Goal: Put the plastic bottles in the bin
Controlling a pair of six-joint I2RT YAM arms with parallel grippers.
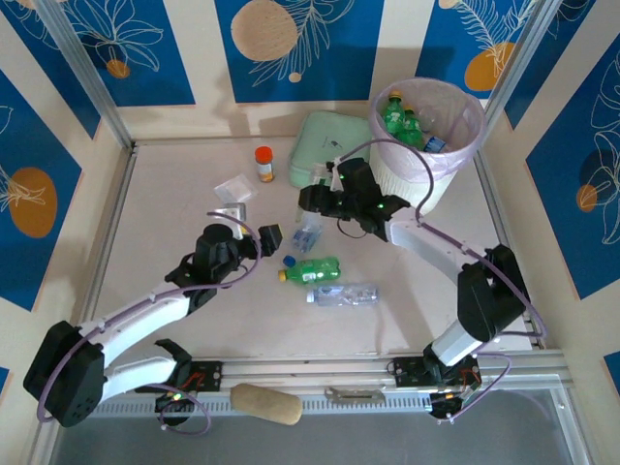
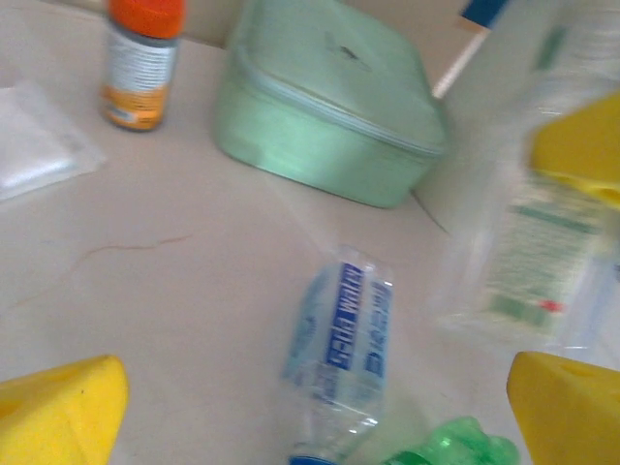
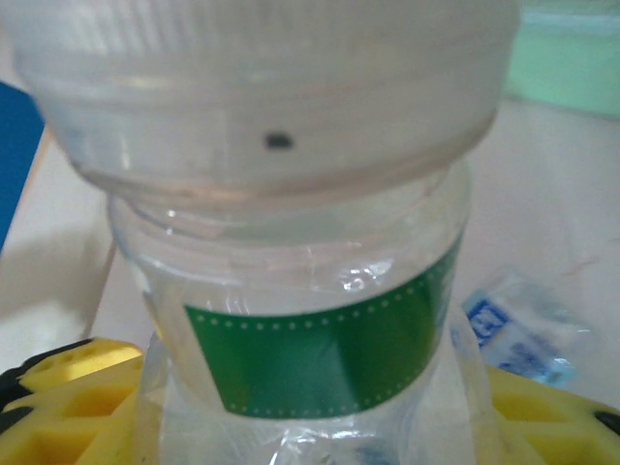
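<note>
Right claw (image 3: 315,412) grasps a green-labelled bottle (image 3: 310,358), left claw (image 1: 271,235) released; slick plastic may slip before the bin (image 1: 426,184) at the desk's (image 1: 165,203) far right corner.

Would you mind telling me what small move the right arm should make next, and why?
Probably lift and swing toward the bin. The right gripper is shut on the clear green-labelled bottle, the left gripper stands open, and the bin sits at the table's far right with bottles already inside.
</note>
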